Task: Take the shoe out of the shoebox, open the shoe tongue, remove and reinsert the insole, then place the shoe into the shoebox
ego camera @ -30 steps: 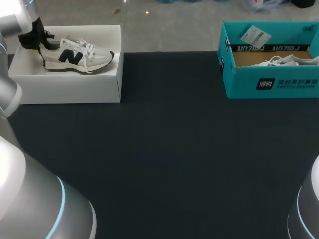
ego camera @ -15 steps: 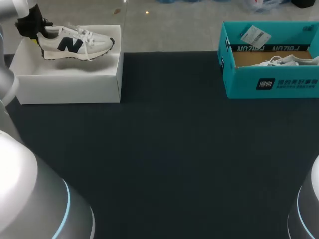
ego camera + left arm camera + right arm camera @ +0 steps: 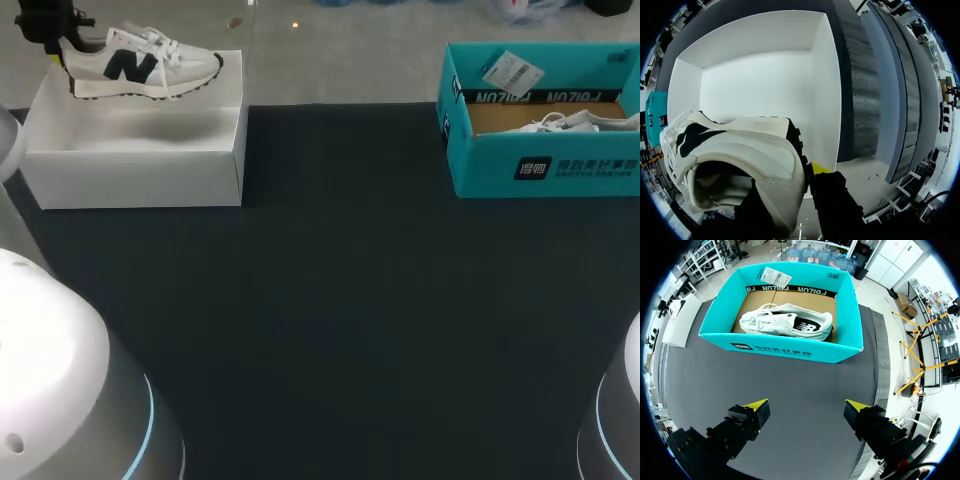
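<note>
A white sneaker [image 3: 140, 65] with a dark side logo hangs above the open white shoebox [image 3: 130, 180] at the table's far left. My left gripper [image 3: 62, 50] is shut on the sneaker's heel. In the left wrist view the heel [image 3: 745, 155] sits between the fingers, one yellow tip [image 3: 820, 168] outside it and the other finger inside the shoe opening. The white shoebox [image 3: 765, 85] lies bare underneath. My right gripper [image 3: 807, 407] stands open above the dark table, short of the teal box [image 3: 780, 347].
The teal box [image 3: 540, 165] at the far right holds another white sneaker [image 3: 570, 122], also seen in the right wrist view [image 3: 787, 322], and has a paper tag on its back wall. Dark mat [image 3: 340, 320] covers the table between the boxes.
My left gripper has lifted the sneaker up out of the white shoebox and carried it slightly left. The right arm has stayed still.
</note>
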`<state>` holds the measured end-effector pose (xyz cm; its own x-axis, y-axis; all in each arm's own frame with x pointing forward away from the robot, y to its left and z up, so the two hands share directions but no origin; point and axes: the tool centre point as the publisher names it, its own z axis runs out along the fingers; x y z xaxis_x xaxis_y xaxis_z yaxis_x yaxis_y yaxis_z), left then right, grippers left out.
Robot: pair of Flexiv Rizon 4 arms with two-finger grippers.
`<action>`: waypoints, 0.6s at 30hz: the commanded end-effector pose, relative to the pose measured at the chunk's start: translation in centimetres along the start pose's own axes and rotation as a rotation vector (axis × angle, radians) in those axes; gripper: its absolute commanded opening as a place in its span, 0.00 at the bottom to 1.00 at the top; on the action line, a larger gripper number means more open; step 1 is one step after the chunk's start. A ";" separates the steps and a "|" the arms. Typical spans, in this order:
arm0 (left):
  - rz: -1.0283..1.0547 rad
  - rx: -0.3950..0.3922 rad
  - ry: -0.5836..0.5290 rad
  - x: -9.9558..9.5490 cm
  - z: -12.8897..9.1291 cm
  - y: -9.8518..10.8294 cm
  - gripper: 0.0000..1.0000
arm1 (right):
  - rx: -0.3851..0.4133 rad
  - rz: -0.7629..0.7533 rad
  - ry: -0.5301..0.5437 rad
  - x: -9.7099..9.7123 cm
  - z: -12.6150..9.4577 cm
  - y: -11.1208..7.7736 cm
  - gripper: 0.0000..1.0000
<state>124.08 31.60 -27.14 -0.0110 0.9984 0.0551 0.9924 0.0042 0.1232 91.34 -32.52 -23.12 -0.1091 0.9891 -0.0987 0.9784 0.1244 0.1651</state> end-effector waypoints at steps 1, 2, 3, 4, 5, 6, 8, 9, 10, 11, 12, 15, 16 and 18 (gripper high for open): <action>-0.004 0.273 0.015 0.4 -3.3 0.3 0.00 | -0.001 0.000 0.000 0.0 0.1 0.0 1.00; -0.004 0.266 0.018 0.5 -3.8 0.3 0.00 | -0.001 0.000 0.000 0.0 0.1 0.0 1.00; -0.006 0.253 0.022 0.5 -4.3 0.3 0.00 | -0.001 0.000 0.000 0.0 0.1 0.0 1.00; -0.014 0.239 0.032 0.6 -4.7 0.3 0.00 | -0.001 0.000 0.000 0.0 0.1 0.0 1.00; -0.019 0.230 0.046 0.8 -5.1 0.4 0.00 | -0.001 0.000 0.000 0.0 0.1 0.0 1.00; -0.020 0.224 0.051 0.8 -5.4 0.4 0.00 | -0.001 0.000 0.000 0.0 0.1 0.0 1.00; -0.031 0.200 0.045 1.0 -6.1 0.3 0.00 | -0.001 0.000 0.000 0.0 0.1 0.0 1.00; -0.035 0.192 0.045 1.1 -6.5 0.3 0.00 | -0.001 0.000 0.000 0.0 0.1 0.0 1.00; -0.037 0.179 0.040 1.1 -6.8 0.2 0.00 | -0.001 0.000 0.000 0.0 0.1 0.0 1.00; -0.039 0.171 0.044 1.1 -7.1 0.2 0.00 | -0.001 0.000 0.000 0.0 0.1 0.0 1.00; -0.042 0.159 0.040 1.2 -7.5 0.1 0.00 | -0.001 0.000 0.000 0.0 0.1 0.0 1.00; -0.043 0.133 0.040 1.2 -8.5 -0.2 0.00 | -0.001 0.000 0.000 0.0 0.1 0.0 1.00; -0.042 0.129 0.043 1.1 -8.8 -0.4 0.00 | -0.001 0.000 0.000 0.0 0.1 0.0 1.00; -0.032 0.113 0.052 1.1 -9.4 -0.6 0.00 | -0.001 0.000 0.000 0.0 0.1 0.0 1.00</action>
<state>122.56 32.23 -19.73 -0.0488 0.9938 0.1000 0.9964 0.0415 0.0735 91.34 -32.52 -23.12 -0.1090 0.9891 -0.0987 0.9784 0.1243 0.1651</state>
